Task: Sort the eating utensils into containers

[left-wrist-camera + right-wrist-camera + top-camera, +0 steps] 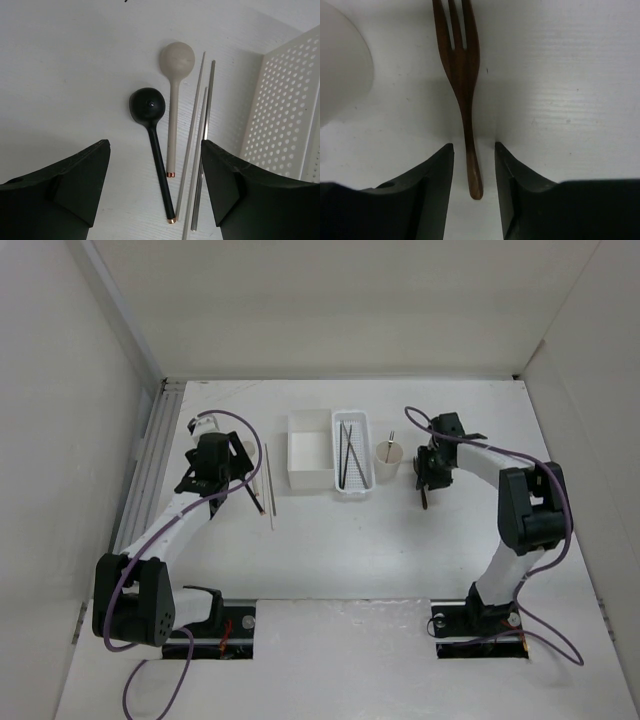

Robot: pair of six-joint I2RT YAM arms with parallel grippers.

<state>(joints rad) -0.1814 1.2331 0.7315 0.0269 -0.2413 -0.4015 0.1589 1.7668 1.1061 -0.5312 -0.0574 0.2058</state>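
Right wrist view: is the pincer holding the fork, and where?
Not held: the open right pincer straddles the brown fork near its handle end without touching.

From here I count one black spoon (pixel 148 106), one beige spoon (pixel 176 59), one brown fork (pixel 462 75), three chopsticks (pixel 345 455) in the one tray (pixel 353 493), two or three pale chopsticks (pixel 206 125) too bunched for me to separate, one box (pixel 310 480) and one cup (pixel 388 468).
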